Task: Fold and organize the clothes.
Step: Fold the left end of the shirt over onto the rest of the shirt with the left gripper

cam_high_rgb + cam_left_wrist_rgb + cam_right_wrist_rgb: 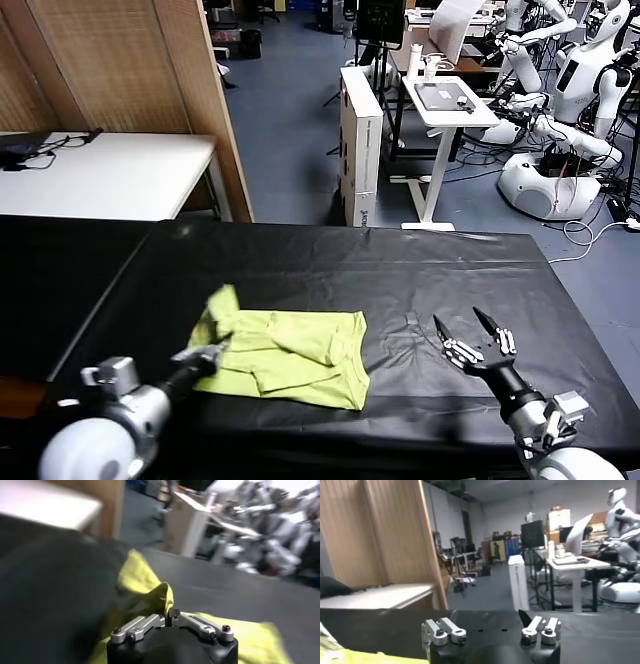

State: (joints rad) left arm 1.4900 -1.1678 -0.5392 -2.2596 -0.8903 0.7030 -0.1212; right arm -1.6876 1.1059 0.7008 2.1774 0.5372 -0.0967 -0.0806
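Observation:
The clothes, a lime yellow-green T-shirt (290, 358), lie partly folded on the black table (420, 270), left of centre near the front edge. My left gripper (212, 352) is shut on the shirt's left edge, with a flap of cloth (222, 305) lifted just beyond it. In the left wrist view the jaws are closed with yellow-green fabric (152, 592) pinched between them at my left gripper (168, 616). My right gripper (476, 332) hovers open over bare table to the right of the shirt, nothing between its fingers. In the right wrist view my right gripper (490, 620) stands wide apart.
A white table (110, 175) stands behind on the left beside a wooden partition (150, 65). Beyond the far edge are a white cabinet (362, 140), a small standing desk (445, 100) and other robots (560, 120).

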